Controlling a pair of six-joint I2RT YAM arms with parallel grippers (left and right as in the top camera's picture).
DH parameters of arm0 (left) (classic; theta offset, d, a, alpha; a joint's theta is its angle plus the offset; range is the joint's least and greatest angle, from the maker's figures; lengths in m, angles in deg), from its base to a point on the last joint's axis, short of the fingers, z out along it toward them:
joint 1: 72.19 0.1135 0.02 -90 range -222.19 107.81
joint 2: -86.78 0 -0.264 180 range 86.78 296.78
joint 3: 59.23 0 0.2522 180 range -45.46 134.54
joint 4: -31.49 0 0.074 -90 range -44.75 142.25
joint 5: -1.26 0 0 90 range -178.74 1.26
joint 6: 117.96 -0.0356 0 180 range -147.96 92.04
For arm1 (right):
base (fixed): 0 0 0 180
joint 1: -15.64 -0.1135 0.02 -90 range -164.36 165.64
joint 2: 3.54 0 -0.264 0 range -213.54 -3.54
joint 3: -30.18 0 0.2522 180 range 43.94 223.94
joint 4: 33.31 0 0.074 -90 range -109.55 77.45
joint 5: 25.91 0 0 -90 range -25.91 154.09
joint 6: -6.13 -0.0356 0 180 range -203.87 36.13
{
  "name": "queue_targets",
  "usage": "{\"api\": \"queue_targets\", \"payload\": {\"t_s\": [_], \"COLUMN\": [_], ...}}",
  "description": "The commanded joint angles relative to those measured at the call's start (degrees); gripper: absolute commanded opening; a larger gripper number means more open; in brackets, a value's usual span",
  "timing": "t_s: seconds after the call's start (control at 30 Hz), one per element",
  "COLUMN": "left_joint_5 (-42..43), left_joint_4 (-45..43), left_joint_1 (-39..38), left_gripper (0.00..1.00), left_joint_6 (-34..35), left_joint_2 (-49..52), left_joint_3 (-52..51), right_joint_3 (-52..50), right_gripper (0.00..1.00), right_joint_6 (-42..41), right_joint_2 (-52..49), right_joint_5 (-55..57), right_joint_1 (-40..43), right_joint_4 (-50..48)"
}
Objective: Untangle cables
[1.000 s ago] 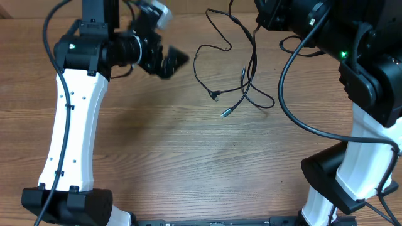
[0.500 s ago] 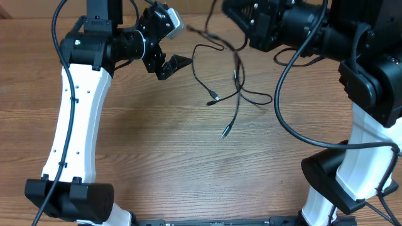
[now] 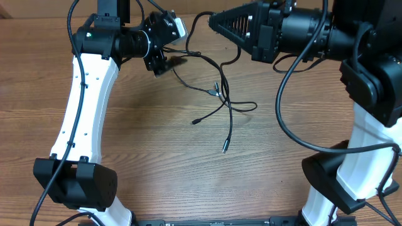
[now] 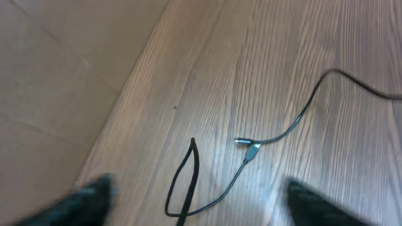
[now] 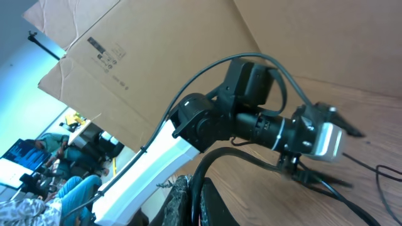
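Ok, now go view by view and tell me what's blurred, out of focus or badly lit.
Overhead: sharp, evenly lit, cables crisp on the wooden table, faint shadows. Left wrist: motion-blurred, fingers dark smears, the cable plug soft but readable. Right wrist: a dark cord near the lens out of focus, the left arm fairly sharp, background at left bright and bluish.

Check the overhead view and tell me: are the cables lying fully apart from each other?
No, the cables cross over one another in a tangle near the middle of the table.
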Motion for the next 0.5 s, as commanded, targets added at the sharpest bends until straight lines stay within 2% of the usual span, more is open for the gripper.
{"api": "queue_targets", "payload": {"t_s": [0.0, 0.23, 0.47], "left_joint_5": [0.90, 1.03, 0.87], "left_joint_4": [-0.02, 0.20, 0.24], "left_joint_1": [-0.11, 0.02, 2.75], "left_gripper": [0.04, 0.04, 0.04], "left_joint_6": [-1.53, 0.68, 9.55], "left_joint_2": [0.35, 0.33, -0.11], "left_joint_3": [0.24, 0.26, 0.31], "right_joint_3": [0.33, 0.33, 0.33], "right_gripper": [0.04, 0.04, 0.04], "right_joint_6": [0.68, 0.68, 0.68], "right_joint_2": [0.26, 0.26, 0.26], "right_joint_5": [-0.94, 4.00, 20.20], "right_joint_1": [1.29, 1.60, 1.60], "right_joint_4": [0.26, 1.22, 4.94]}}
